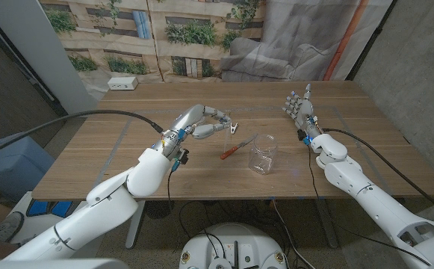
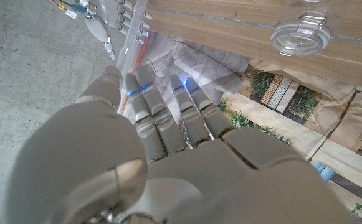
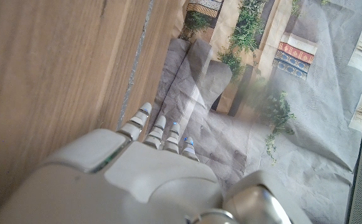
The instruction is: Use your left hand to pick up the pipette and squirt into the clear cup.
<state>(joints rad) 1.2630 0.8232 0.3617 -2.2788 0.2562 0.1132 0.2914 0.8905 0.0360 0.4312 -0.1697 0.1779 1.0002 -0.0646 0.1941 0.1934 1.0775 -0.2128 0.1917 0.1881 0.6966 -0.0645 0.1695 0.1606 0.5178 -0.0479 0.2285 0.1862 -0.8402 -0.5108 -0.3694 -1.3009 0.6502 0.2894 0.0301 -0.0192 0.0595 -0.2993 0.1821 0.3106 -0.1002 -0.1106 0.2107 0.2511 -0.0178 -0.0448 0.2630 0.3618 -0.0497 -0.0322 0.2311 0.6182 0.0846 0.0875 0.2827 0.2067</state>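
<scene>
Worktop: one, wooden, carrying the items listed.

Clear cup: one, transparent, upright near the worktop's middle, on the right-hand side of the knife. No contents can be made out through its wall; in the left wrist view the same cup shows its rim, and whether any liquid is inside cannot be told.

Knife: one, slender, with a reddish end toward the robot, lying flat on the worktop just beside the cup, angled from the near left to the far right. Not held by either hand.

White box: one, small, at the far left corner of the worktop.

Left hand: one, over the worktop just beyond and to the left of the knife, fingers curved forward and apart, holding nothing; its fingertips are close to the knife's far end, contact not discernible.

Right hand: one, well apart from the cup toward the right edge, fingers extended and parted, holding nothing.
</scene>
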